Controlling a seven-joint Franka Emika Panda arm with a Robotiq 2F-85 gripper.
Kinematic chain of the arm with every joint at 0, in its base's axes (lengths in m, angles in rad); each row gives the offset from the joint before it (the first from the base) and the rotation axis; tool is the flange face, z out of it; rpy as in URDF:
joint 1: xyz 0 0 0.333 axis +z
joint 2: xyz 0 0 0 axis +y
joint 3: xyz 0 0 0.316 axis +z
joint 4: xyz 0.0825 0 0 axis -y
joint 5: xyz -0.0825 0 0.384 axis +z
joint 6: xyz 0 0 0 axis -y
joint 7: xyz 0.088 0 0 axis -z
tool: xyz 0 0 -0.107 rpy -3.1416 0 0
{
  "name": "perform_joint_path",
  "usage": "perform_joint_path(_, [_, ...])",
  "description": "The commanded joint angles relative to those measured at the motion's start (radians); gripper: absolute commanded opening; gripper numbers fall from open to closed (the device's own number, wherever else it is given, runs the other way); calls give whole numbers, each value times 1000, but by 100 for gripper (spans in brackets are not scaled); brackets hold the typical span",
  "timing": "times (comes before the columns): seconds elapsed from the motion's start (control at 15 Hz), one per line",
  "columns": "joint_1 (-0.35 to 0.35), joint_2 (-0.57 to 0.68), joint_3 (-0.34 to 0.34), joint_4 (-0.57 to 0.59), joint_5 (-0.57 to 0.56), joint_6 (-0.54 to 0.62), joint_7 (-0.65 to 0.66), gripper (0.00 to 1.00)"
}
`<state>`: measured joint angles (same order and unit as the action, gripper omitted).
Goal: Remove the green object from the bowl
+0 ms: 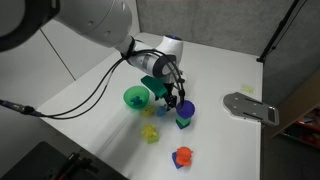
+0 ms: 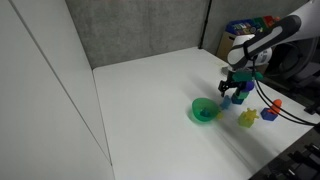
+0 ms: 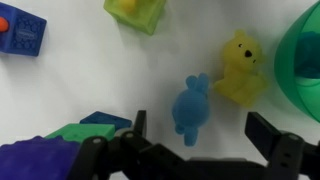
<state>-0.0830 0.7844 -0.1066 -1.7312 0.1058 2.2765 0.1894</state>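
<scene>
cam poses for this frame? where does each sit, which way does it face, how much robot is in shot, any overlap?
Exterior view: raised, off one table side, looking down across the table; arm enters from upper left, gripper beside the bowl.
Exterior view: raised, off another side, facing the grey wall; the arm enters from the right.
Wrist view: looks straight down; both fingers at the bottom edge, light blue toy on the table between them.
Shared: the bowl shows in all three.

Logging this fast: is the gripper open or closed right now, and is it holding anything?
Gripper: open, holding nothing; the light blue toy lies loose beneath it.
</scene>
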Motion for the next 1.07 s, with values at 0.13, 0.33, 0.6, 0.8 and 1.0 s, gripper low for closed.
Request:
perform_joint_path(0.13, [12, -39, 3, -10, -18, -2, -15, 100])
perform_joint_path(0.33, [33, -93, 13, -41, -26, -11, -29, 100])
perform_joint_path(0.6, [75, -200, 27, -104, -61, -40, -44, 100])
perform_joint_path(0.8, [104, -302, 43, -167, -90, -86, -47, 100])
perform_joint_path(1.0, [124, -412, 60, -234, -110, -115, -44, 100])
